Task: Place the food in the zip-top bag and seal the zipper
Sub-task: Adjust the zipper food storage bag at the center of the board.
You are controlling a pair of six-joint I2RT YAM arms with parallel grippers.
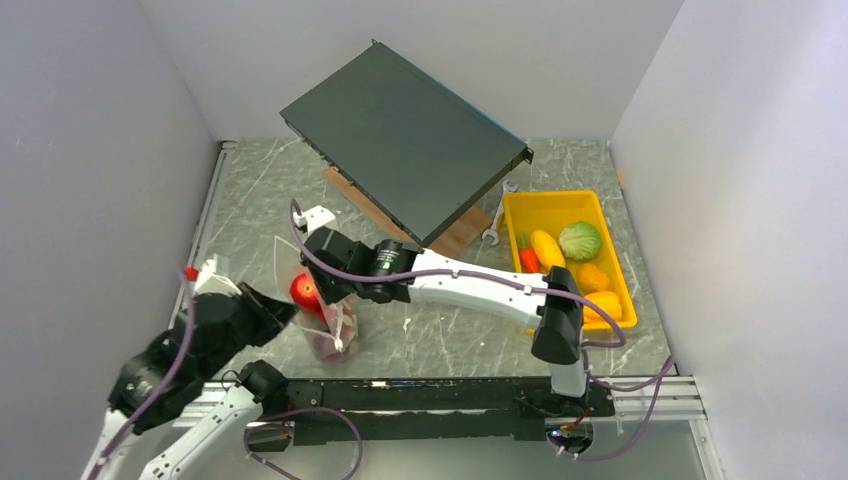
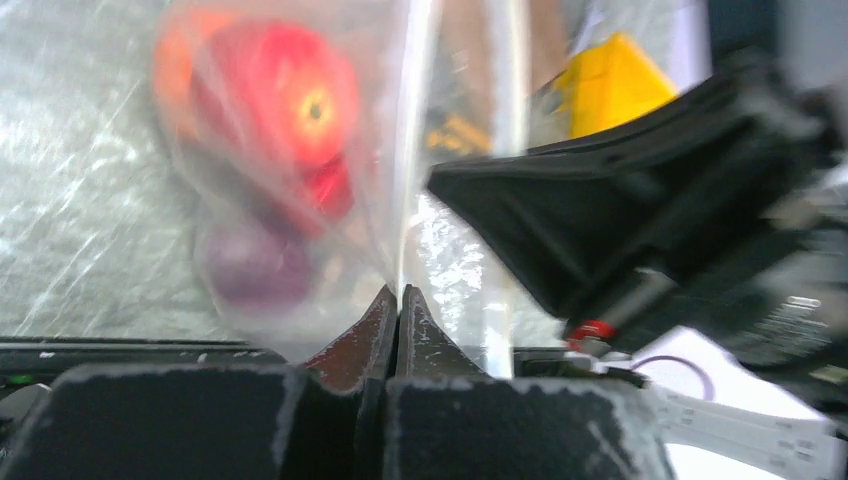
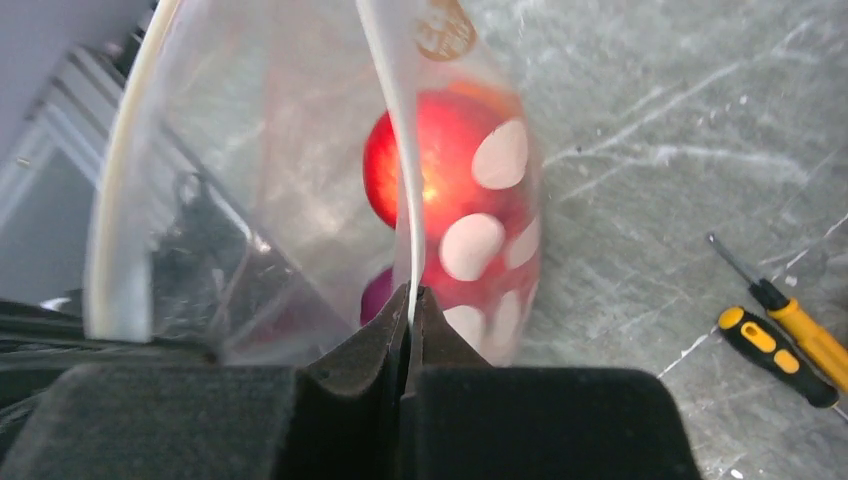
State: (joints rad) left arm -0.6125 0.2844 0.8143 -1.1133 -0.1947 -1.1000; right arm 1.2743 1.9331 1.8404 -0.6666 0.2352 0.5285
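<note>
1. The left gripper is seen with its jaws pressed together, and a fold of the zip-top bag is pinched between them. The film rises straight ahead of the fingertips.
2. The right gripper is likewise clamped shut. The whitish zipper is caught between its jaws and runs up and away from them.
3. The bag is held up off the table between the two grippers. A second run of the seal strip is seen curving away to the left of the right gripper, so the mouth is judged to be gaping rather than sealed.
4. Some food is already inside: a red piece and a purple piece are seen through the film, just ahead and left of the left gripper's tips.
5. More food, including the green cabbage and the carrot, is seen in the yellow tray, well apart from both grippers.
6. A yellow-handled screwdriver is seen on the table to the right of the right gripper.
7. The step in hand is judged to be holding the bag by its mouth, either for further loading or for sealing.
8. For sealing, the two strips would need to be lined up and pressed together along the whole mouth. If more food is wanted, one grip would have to be released.
</note>
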